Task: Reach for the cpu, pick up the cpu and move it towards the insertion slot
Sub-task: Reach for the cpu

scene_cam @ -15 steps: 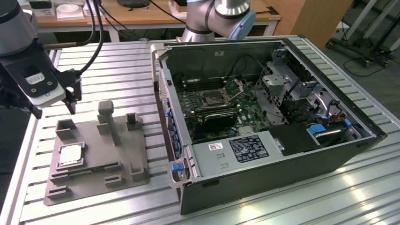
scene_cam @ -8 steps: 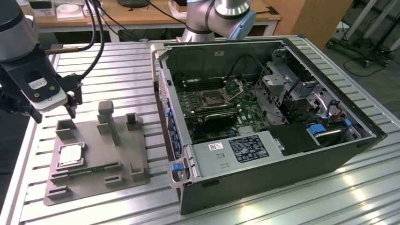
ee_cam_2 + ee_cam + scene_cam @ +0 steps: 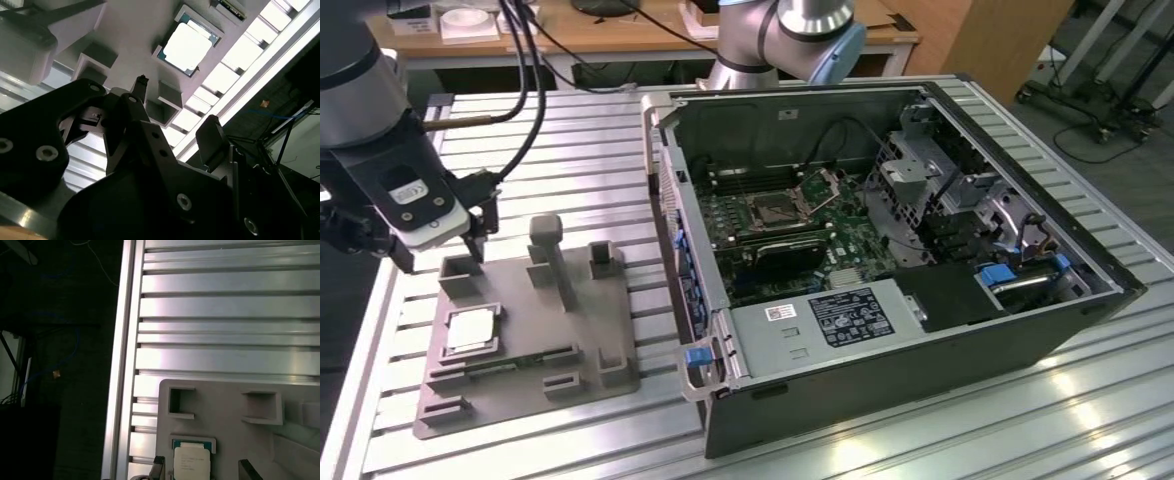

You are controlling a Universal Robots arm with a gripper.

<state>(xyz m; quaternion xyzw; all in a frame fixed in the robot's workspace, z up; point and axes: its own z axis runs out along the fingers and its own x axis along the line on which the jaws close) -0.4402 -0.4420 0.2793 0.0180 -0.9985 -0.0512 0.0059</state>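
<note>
Surface: slatted aluminium table (image 3: pixel 534 130), wooden desk (image 3: pixel 627 40) behind it at the far side, loose cables on the floor far right. Open PC case (image 3: pixel 907 330) takes the exterior view's right half of the table, with the green motherboard (image 3: pixel 854 225) showing inside. Grey fixture (image 3: pixel 587 330) lies flat on the exterior view's left, just beside the case. Arm base (image 3: pixel 787 40) stands at the far edge behind the case. The arm's wrist end comes in from the far left and hangs over the fixture's far-left corner, pointing down at a slight tilt. Gripper (image 3: pixel 177 102) has its fingers spread with nothing between them; both dark fingertips (image 3: pixel 248 469) show in both wrist views. The cpu (image 3: pixel 470 328) sits flat in a square pocket on the fixture's left side, metal top up, on the near side of the gripper and not touched by it. In the first wrist view the cpu lines up roughly between the two tips, but lower down. Can't tell from the exterior view whether a fingertip touches the fixture's raised far-left block; it looks just above it. The slot (image 3: pixel 781 210) is on the motherboard inside the case, dark centre exposed, its lid plate (image 3: pixel 827 190) apparently tipped up on the right side, well apart from the cpu and the gripper.
</note>
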